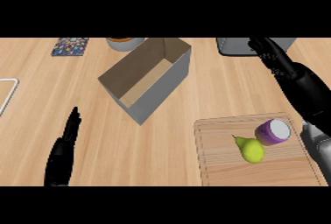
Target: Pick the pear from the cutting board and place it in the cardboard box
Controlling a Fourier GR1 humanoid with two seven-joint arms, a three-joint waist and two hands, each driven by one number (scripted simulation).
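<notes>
- The pear lay on the cutting board, near that board's middle, stalk pointing to the far left corner.
- The right hand hung well apart from the pear, beyond the board's far edge near the worktop's far right corner. Its fingers were relaxed and apart, holding nothing.
- The left hand stood near the worktop's near left edge, fingers straight and together, also holding nothing, well apart from the pear.
- One purple tub with a white top lay just beside the pear, towards the board's far right corner.
- One cardboard box sat open at the worktop's middle, left of the board.
- Counted: one pear, one tub, one board, one box, two hands.
- Along the far edge were one patterned square, one orange-rimmed bowl and one grey object.
</notes>
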